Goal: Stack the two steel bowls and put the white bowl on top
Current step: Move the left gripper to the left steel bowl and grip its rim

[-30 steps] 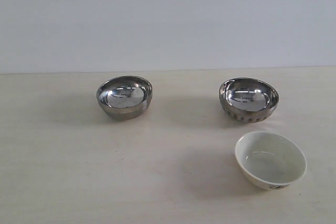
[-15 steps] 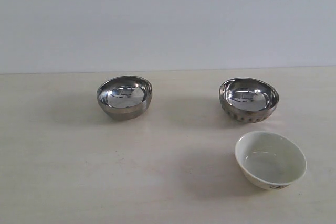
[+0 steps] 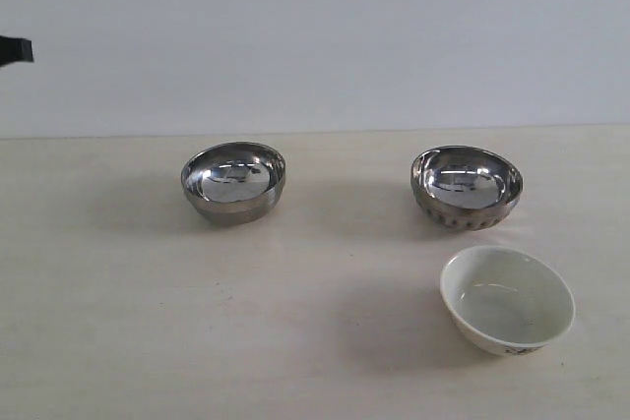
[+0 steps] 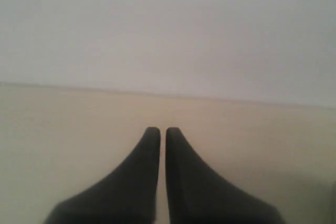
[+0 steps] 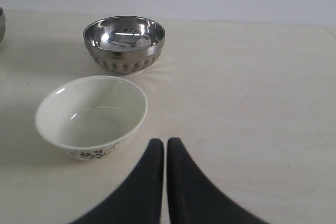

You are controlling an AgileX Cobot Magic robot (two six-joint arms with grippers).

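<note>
smooth steel bowl [image 3: 233, 182]: mirror-shiny metal | dimpled steel bowl [image 3: 466, 187]: shiny metal | white bowl [image 3: 507, 300]: glossy ceramic

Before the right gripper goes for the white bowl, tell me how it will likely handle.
The white bowl looks like glazed ceramic: probably rigid, and apt to chip if knocked. Its glossy inside suggests a slippery rim. It narrows toward its base, so a push high on its wall might tip it.
</note>
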